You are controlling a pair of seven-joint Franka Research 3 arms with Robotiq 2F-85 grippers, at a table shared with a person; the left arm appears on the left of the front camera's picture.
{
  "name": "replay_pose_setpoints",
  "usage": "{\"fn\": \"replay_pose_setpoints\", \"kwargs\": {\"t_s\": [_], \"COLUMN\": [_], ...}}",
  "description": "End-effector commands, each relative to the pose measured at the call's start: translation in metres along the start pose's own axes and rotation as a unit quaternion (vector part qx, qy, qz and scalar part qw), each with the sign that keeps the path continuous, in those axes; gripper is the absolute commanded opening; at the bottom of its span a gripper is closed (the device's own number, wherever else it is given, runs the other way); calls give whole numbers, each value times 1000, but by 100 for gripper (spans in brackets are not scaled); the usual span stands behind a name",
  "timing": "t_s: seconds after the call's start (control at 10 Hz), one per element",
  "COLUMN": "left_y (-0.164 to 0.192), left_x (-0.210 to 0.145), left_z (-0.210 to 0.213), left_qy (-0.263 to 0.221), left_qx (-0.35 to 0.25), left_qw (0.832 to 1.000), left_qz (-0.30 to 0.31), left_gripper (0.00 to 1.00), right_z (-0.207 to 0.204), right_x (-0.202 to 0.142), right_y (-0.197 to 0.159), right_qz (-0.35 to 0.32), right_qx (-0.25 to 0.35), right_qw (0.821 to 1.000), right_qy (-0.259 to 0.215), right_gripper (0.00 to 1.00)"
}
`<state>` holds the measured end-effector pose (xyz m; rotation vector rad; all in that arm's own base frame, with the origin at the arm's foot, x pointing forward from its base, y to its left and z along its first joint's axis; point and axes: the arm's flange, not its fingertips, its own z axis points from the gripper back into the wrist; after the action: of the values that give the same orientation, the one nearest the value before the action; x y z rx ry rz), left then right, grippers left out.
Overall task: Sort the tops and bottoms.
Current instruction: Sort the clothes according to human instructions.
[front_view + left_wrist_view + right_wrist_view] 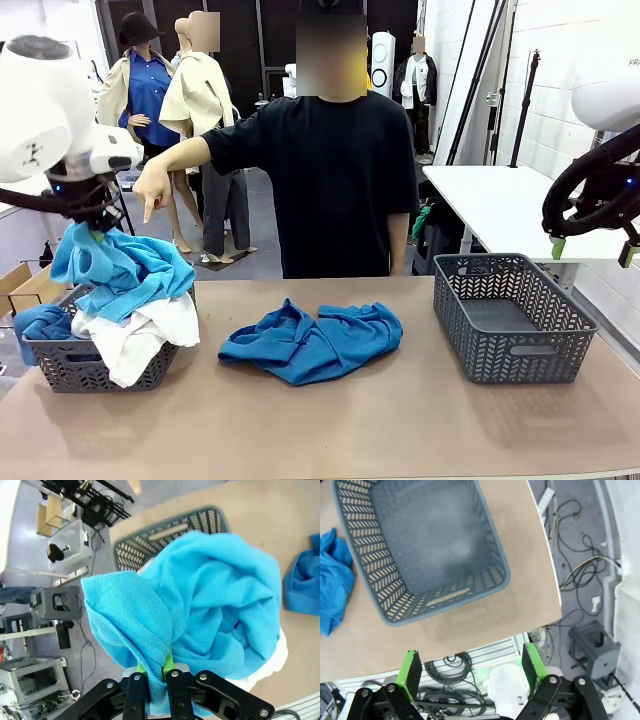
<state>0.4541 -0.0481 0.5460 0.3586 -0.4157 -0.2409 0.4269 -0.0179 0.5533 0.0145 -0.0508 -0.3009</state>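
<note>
The turquoise top (118, 266) hangs bunched from the left gripper (156, 676), whose green pads (169, 661) are pinched shut on a fold of the cloth, as the left wrist view shows. The garment drapes straight down from the jaws over the left grey basket (62, 366). Directly under the gripper, below the turquoise cloth, a white top (138, 338) spills over the basket's near rim, and a royal blue top (40, 322) lies in the basket at its outer side. Off toward the middle of the table (330, 430), well apart from the left gripper, a second royal blue top (312, 342) lies crumpled flat on the brown surface. The right gripper (470, 667) hangs with its green-padded fingers spread wide and nothing between them, raised above the table's right end; the right grey basket (501, 575) sits just ahead of and below its fingers. Across the table, a person in a black T-shirt holds out a hand (152, 190), finger pointing downward, just beside the left gripper.
</note>
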Motion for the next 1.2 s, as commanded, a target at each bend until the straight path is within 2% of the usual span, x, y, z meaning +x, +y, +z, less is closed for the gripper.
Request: {"fn": "replay_pose_setpoints", "kwargs": {"t_s": [0.0, 0.4, 0.5, 0.9, 1.0, 1.1], "left_y": [-2, -11, -8, 2, 5, 10], "left_x": [-18, -24, -23, -18, -17, -16], "left_z": [-15, -28, -26, -11, -7, 2], "left_qy": [-3, 12, 10, 3, 4, 2], "left_qx": [37, -14, -14, -8, -2, 3], "left_qw": [999, 1000, 1000, 1000, 1000, 1000], "left_qz": [7, 22, 25, 26, 26, 20], "left_gripper": [0, 0, 7, 86, 100, 100], "right_z": [0, 0, 0, 0, 0, 0], "right_x": [-1, -1, -1, -1, -1, -1], "right_y": [0, 0, 0, 0, 0, 0], "right_qz": [4, 4, 4, 4, 4, 4], "right_qx": [2, 2, 2, 2, 2, 2], "right_qw": [1000, 1000, 1000, 1000, 1000, 1000], "right_qy": [0, 0, 0, 0, 0, 0], "right_gripper": [100, 100, 100, 100, 100, 100]}}
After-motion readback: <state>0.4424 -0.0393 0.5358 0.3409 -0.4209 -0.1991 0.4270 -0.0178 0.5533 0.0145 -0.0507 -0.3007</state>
